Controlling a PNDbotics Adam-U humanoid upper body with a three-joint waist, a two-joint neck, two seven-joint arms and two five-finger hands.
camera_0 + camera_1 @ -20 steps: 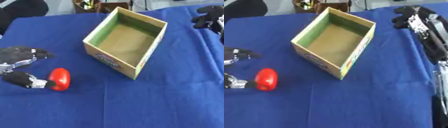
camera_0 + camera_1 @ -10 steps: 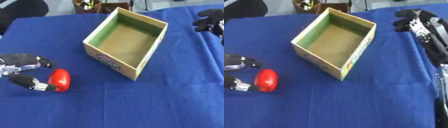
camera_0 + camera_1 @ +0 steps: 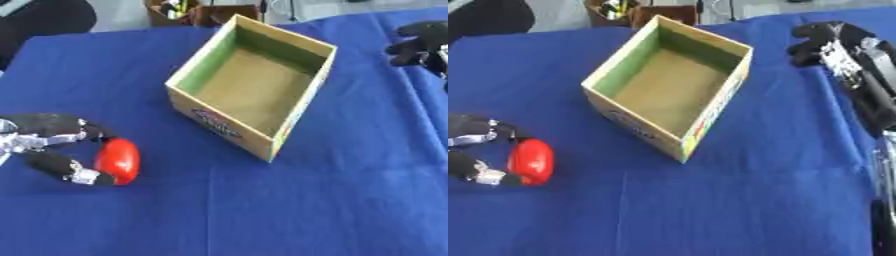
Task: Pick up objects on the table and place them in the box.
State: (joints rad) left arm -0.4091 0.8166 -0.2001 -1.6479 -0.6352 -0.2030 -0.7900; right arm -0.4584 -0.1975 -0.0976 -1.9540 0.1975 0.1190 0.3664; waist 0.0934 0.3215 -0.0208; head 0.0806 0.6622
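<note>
A red oval object (image 3: 117, 160) lies on the blue table at the left, a short way from the open cardboard box (image 3: 254, 85). My left hand (image 3: 52, 145) reaches in from the left edge, its fingers and thumb curving round the red object's left side and touching it. The box stands empty, tan inside with a green inner wall. My right hand (image 3: 826, 41) hovers at the far right, level with the box's far corner, fingers curled and holding nothing.
A blue cloth (image 3: 306, 200) covers the whole table. A brown container (image 3: 188, 11) with small items stands beyond the far edge. My right forearm (image 3: 874, 100) runs down the right side.
My left hand has slid right and closed in round the red object. The right hand has stayed where it was.
</note>
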